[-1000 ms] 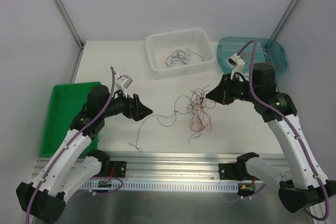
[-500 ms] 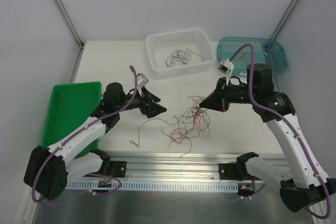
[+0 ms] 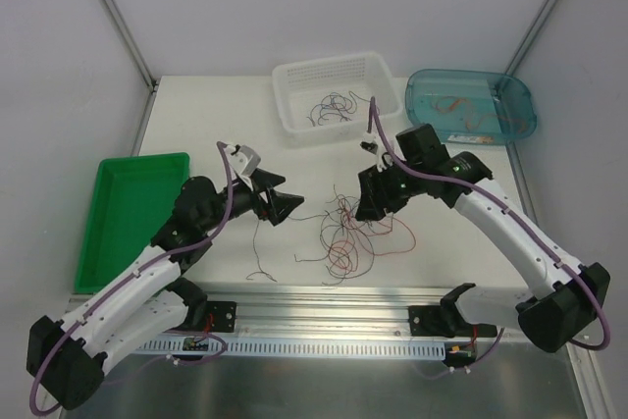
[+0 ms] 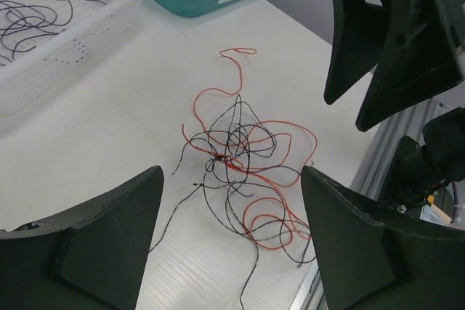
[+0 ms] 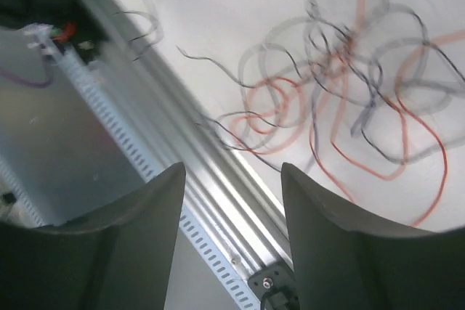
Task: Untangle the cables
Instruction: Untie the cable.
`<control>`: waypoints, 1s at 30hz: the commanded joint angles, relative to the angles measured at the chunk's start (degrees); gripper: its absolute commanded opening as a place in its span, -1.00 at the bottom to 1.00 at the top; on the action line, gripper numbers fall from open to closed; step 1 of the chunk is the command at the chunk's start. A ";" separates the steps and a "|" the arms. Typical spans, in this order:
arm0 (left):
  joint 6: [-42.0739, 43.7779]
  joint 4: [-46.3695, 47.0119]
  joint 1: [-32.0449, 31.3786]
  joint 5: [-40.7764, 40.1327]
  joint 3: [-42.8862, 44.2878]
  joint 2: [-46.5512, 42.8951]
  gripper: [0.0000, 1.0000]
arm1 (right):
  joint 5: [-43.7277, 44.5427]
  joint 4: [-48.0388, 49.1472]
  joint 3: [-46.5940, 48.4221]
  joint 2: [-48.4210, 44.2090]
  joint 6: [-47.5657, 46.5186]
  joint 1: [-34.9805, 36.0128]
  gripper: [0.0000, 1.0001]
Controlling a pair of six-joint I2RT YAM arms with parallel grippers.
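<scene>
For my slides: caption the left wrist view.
Open left gripper frames the tangled cables on the table, white basket behind.

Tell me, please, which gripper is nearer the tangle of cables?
Right. The right gripper is at the far edge of the tangle; the left gripper is apart, off its left.

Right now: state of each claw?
Left claw: open, holding nothing.
Right claw: open, holding nothing; the cables lie loose on the table.
</scene>
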 commanded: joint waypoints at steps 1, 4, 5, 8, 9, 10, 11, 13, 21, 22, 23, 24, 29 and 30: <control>0.57 -5.89 0.06 -7.58 -1.80 -5.55 0.54 | 20.87 -0.57 -4.96 -3.41 6.43 -0.14 0.20; -0.21 -8.19 0.06 -6.88 -1.89 -5.04 0.54 | 27.68 0.30 -11.54 -5.69 12.94 -0.05 0.22; -0.74 -8.19 -0.03 -6.79 -1.89 -4.34 0.54 | 29.10 2.22 -15.57 -6.31 17.21 -0.05 0.22; -2.15 -8.10 -0.47 -7.57 -0.49 0.49 0.53 | 33.50 6.88 -21.04 -7.63 20.58 -0.23 0.24; -2.24 -8.10 -0.82 -8.18 0.04 3.55 0.54 | 34.21 8.21 -22.45 -7.55 21.73 -0.23 0.26; -2.24 -8.10 -1.26 -8.89 0.56 5.06 0.54 | 32.99 9.52 -23.94 -6.85 21.83 -0.49 0.26; -1.89 -8.01 -2.22 -10.63 1.70 6.81 0.54 | 31.76 12.41 -24.22 -6.41 21.65 -0.49 0.26; -0.32 -8.01 -3.28 -12.23 3.89 12.43 0.54 | 25.99 18.11 -24.92 -4.83 20.16 -0.15 0.26; 2.77 -4.76 -4.25 -15.74 10.58 32.65 0.44 | 20.67 24.75 -19.66 4.39 19.01 3.89 0.32; 3.03 -4.67 -4.16 -16.27 11.89 34.15 0.43 | 23.55 24.31 -19.04 5.36 19.62 4.94 0.34; 3.38 -4.50 -4.16 -16.54 12.60 35.64 0.43 | 24.80 24.65 -18.86 6.85 21.11 5.13 0.35; 4.60 -4.15 -4.25 -15.76 13.39 38.09 0.42 | 25.94 25.44 -19.12 7.30 22.17 5.39 0.38; 8.83 0.94 -4.25 -9.70 14.90 42.25 0.40 | 27.00 28.70 -18.07 14.15 27.09 5.75 0.30; 9.44 1.47 -4.25 -8.90 14.90 43.03 0.40 | 27.70 28.26 -17.02 16.69 26.93 5.75 0.25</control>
